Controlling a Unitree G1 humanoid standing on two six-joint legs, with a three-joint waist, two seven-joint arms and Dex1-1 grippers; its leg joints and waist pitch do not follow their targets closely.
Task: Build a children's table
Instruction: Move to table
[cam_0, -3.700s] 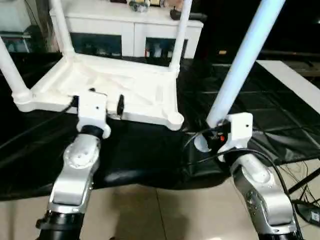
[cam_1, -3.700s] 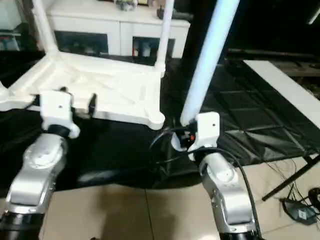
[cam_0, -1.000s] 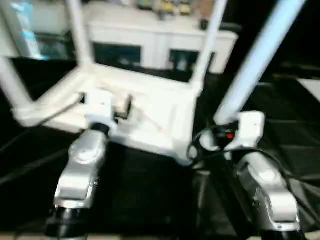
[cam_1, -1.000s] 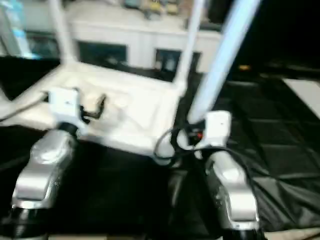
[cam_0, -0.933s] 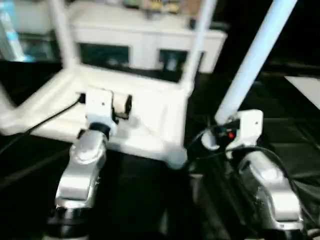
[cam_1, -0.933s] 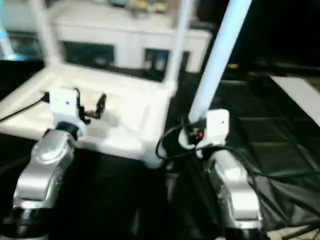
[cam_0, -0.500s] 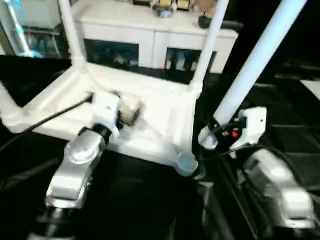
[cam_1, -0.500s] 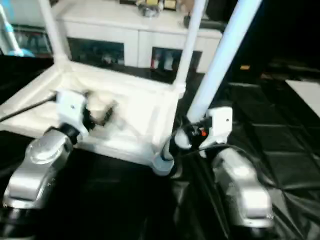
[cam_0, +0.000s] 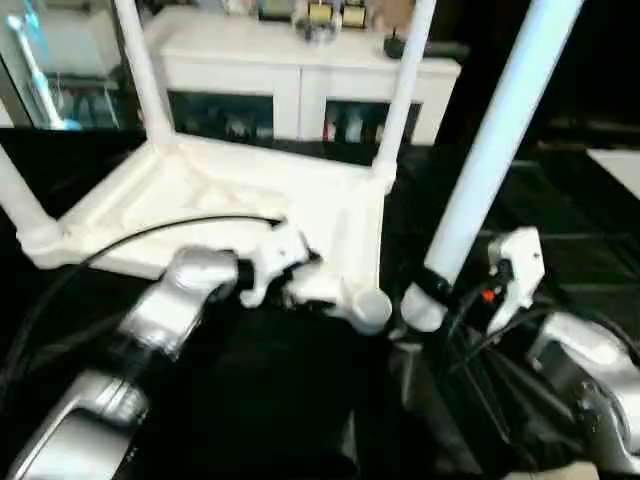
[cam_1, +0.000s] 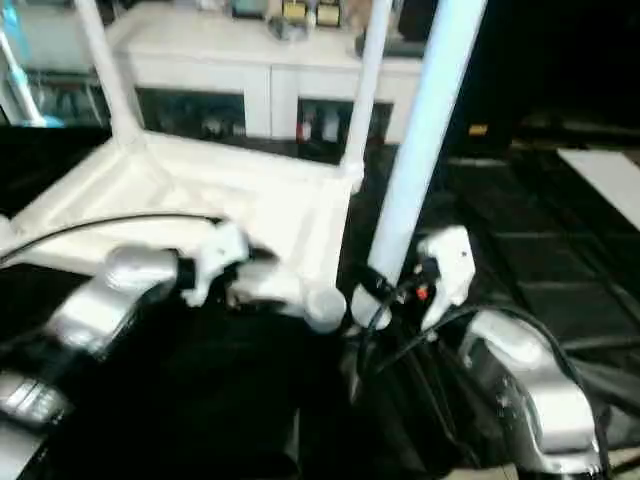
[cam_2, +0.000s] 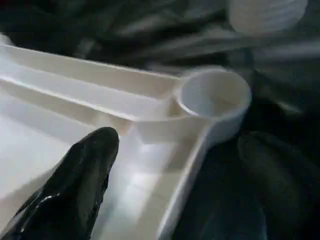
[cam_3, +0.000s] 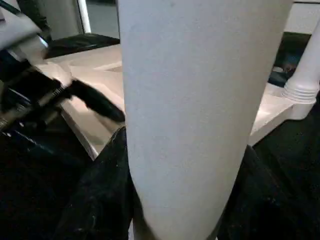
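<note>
The black sheet (cam_0: 250, 400) carried everything, with the white cabinet (cam_0: 300, 60) behind it. On the sheet the tabletop (cam_0: 230, 190) lay upside down, ribbed side up, and three legs (cam_0: 140, 70) already stood in their corners, so we judged the build to be one leg short of done. The fourth leg (cam_0: 495, 140) rose steeply in the right end effector (cam_0: 432, 288), whose fingers (cam_3: 100, 195) were clamped round its thick lower part. Compared with a few seconds before, its lower end had come much closer to the tabletop's near right corner, and it hung just beside that corner, not yet over it or in it. The bigger change was on the left: half a second earlier the left end effector (cam_2: 180, 185) had hovered over the middle of the ribbed underside, and now the arm had swung across to that same corner. Its fingers (cam_2: 85, 170) stood apart, one over the inner face and one outside over the sheet, straddling the rim without gripping it. We took that as readiness to steady the tabletop for the push. The empty socket (cam_2: 214, 95) sat open just ahead of those fingers. The leg would next have to be brought over it and stood closer to upright, or it would likely catch on the rim.
</note>
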